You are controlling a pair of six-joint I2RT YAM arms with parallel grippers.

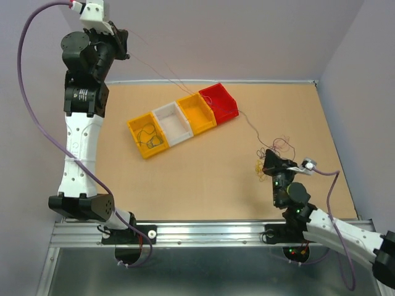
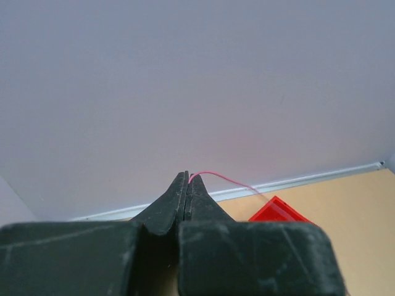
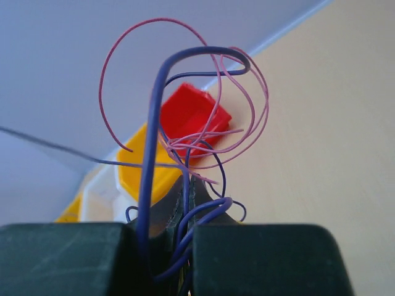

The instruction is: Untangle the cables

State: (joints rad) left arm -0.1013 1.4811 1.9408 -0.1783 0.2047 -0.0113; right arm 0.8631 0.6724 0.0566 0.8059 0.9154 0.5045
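Observation:
The cables (image 1: 279, 147) are a small clump of thin curly wires held up above the table at the right. My right gripper (image 1: 269, 159) is shut on the clump. In the right wrist view its jaws (image 3: 188, 182) are closed on dark blue strands (image 3: 150, 129), and pink loops (image 3: 250, 117) spring up above them. My left gripper (image 1: 125, 54) is raised high at the far left, shut on one thin pink wire (image 1: 162, 75). That wire runs down to the red bin, where it meets a dark wire that runs on to the clump. In the left wrist view the pink wire (image 2: 223, 178) leaves the closed tips (image 2: 187, 179).
A diagonal row of bins stands mid-table: yellow (image 1: 148, 137) with a few dark wires inside, white (image 1: 173, 124), orange-yellow (image 1: 196, 113) and red (image 1: 220, 102). Purple walls close in the back and both sides. A metal rail (image 1: 203, 231) runs along the near edge.

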